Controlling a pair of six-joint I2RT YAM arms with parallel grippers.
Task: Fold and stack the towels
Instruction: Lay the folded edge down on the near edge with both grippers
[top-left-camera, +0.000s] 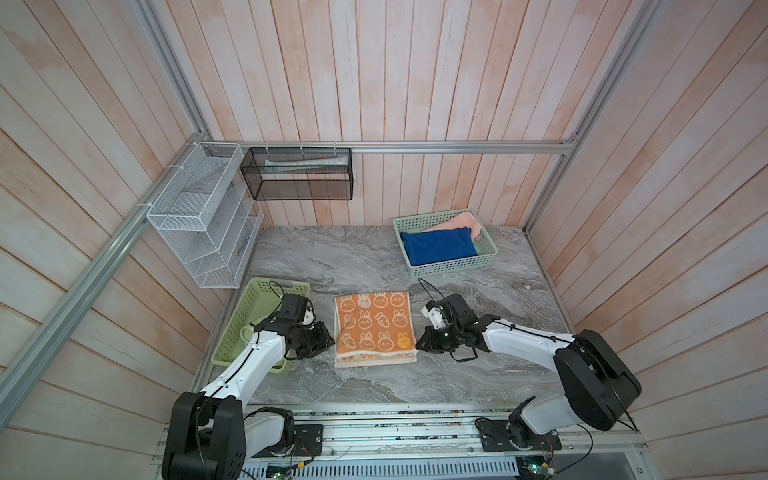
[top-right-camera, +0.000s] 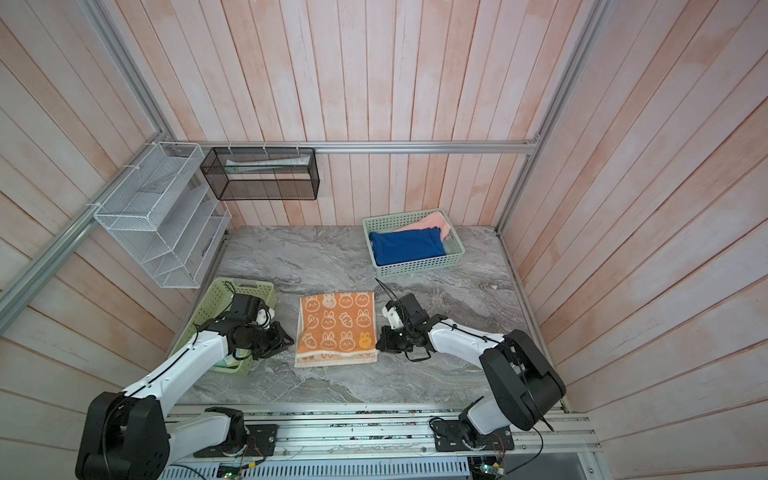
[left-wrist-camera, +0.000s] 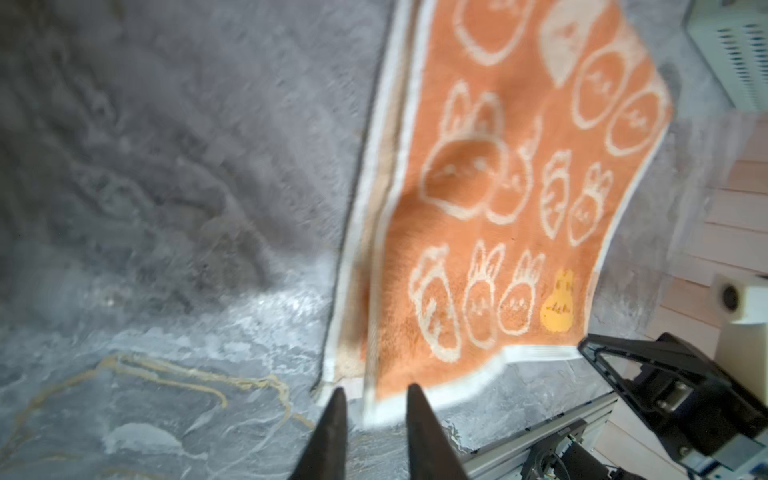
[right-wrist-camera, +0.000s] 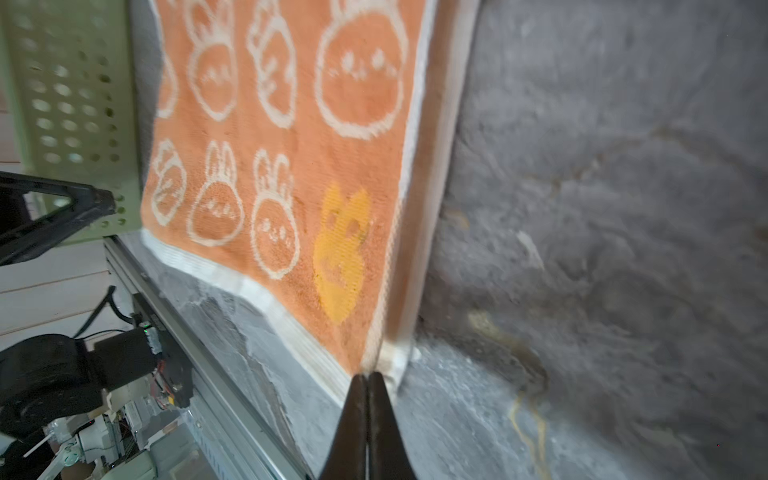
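no legible text, labels or numbers

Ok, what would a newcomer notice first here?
The orange terry towel with cream bunnies and carrots, folded flat in the middle of the grey marble table. The left gripper stands open at one near corner, and the right gripper looks pinched shut on the other. At the back right, a royal blue towel lies over a pink towel in a pale green perforated basket.
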